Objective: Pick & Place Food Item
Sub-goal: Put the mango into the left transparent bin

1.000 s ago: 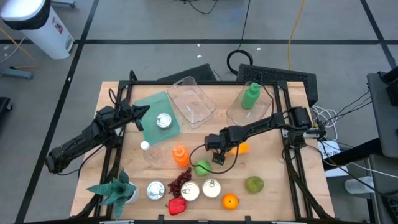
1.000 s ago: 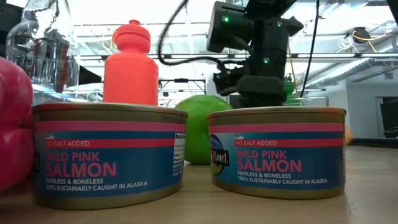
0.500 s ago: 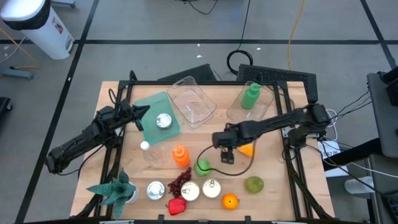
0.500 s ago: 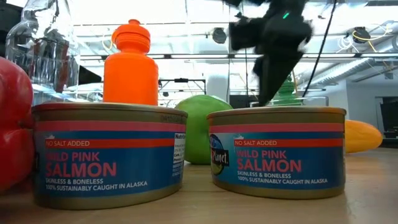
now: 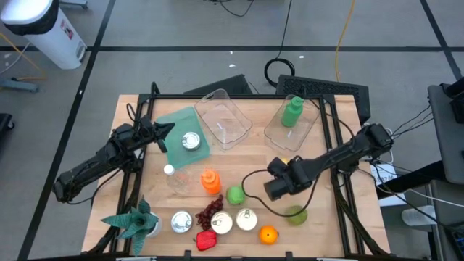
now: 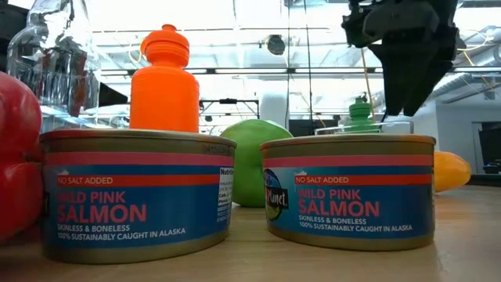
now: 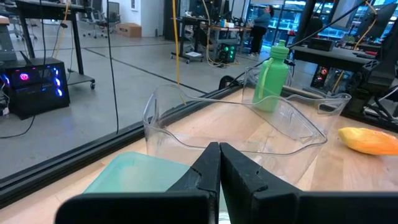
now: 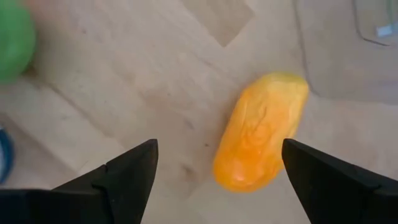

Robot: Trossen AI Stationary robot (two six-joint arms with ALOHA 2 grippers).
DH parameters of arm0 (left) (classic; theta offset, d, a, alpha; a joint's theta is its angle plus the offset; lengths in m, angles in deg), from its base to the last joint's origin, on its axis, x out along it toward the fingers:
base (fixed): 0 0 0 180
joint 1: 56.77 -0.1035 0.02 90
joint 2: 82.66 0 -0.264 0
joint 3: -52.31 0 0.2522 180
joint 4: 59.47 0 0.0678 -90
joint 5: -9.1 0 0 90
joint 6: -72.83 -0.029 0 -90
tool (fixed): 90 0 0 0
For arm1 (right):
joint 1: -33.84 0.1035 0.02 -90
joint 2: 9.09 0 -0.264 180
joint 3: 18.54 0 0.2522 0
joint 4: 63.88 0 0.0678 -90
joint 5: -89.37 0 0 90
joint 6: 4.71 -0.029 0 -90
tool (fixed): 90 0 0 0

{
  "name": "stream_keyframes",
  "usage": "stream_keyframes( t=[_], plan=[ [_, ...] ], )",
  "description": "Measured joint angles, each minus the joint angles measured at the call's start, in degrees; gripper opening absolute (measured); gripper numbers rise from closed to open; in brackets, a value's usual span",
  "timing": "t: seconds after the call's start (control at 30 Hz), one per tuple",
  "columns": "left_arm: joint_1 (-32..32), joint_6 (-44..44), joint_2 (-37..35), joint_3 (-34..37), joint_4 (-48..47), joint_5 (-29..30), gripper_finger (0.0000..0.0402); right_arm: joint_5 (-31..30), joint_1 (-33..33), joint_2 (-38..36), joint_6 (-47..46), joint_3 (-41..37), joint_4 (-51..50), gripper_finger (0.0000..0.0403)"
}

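A yellow-orange mango (image 8: 261, 134) lies on its side on the wooden table (image 5: 319, 217), right of centre. In the high view my right arm mostly covers the mango (image 5: 286, 161). My right gripper (image 8: 219, 149) hangs open above the table and points steeply down. The mango is below and just ahead of its fingers, clear of them. In the low view the right gripper (image 6: 407, 55) is high above the salmon cans. My left gripper (image 7: 219, 163) is shut and held level at the table's left, over a teal lid (image 5: 185, 134).
A round green fruit (image 5: 235, 194), an orange bottle (image 5: 209, 180), a green apple (image 5: 296, 214), an orange (image 5: 268, 234), two salmon cans (image 6: 348, 188), red grapes and a red pepper crowd the near middle. Clear tubs (image 5: 223, 118) and a green bottle (image 5: 292, 111) stand far.
My right gripper has risen and swung from beside the round green fruit toward the table's right and near edges, rolling as it went. It now hangs by the mango. In the low view it has cleared the mango, which now shows at the right.
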Motion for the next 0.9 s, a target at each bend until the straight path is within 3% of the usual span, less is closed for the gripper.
stream_keyframes(
  t=[0.2,0.43,0.63,0.9],
  plan=[
    [0.0,0.3,0.0,0.0,0.0,0.0,0.0015,-0.1,-0.3,2.0,-3.4,-0.8,-0.3,0.0329],
    [0.0,0.3,0.0,0.0,0.0,0.0,0.0015,6.6,-0.9,2.1,-11.2,-9.6,0.4,0.0329],
    [0.0,0.1,0.0,0.0,0.0,0.0,0.0015,7.1,-1.5,2.1,-10.4,-16.1,7.2,0.0329],
    [0.0,0.2,0.0,0.0,0.0,0.0,0.0015,4.6,-1.5,1.0,-5.4,-16.2,9.1,0.0329]
  ],
)
